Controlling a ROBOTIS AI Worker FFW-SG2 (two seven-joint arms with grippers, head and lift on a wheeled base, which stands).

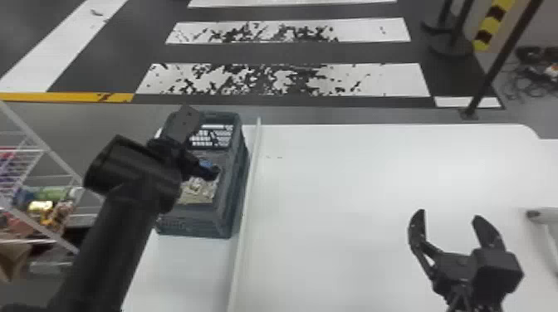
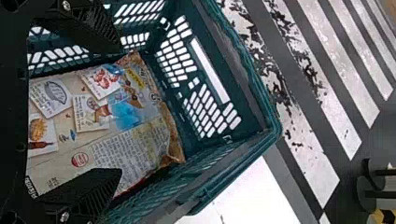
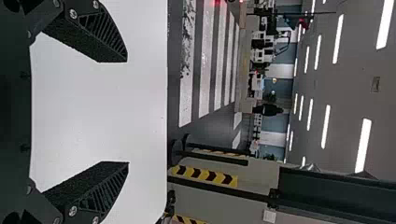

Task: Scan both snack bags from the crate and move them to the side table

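In the head view my left gripper point(image 1: 209, 171) reaches down into the dark green crate point(image 1: 232, 207) at the left of the table. A snack bag point(image 1: 197, 191) lies in the crate below it. From the left wrist, my gripper point(image 2: 119, 112) stands open, fingers apart over the printed back of a snack bag point(image 2: 135, 135) inside the crate point(image 2: 210, 56). Whether a second bag lies beneath cannot be told. My right gripper point(image 1: 450, 215) is parked over the table's right part; in its wrist view the gripper point(image 3: 126, 112) is open with nothing between its fingers.
The white table point(image 1: 353, 186) extends to the right of the crate, with a raised pale strip point(image 1: 245, 220) along the crate's right side. A wire rack point(image 1: 41, 186) with packaged goods stands at the left. A pale object point(image 1: 548, 224) shows at the right edge.
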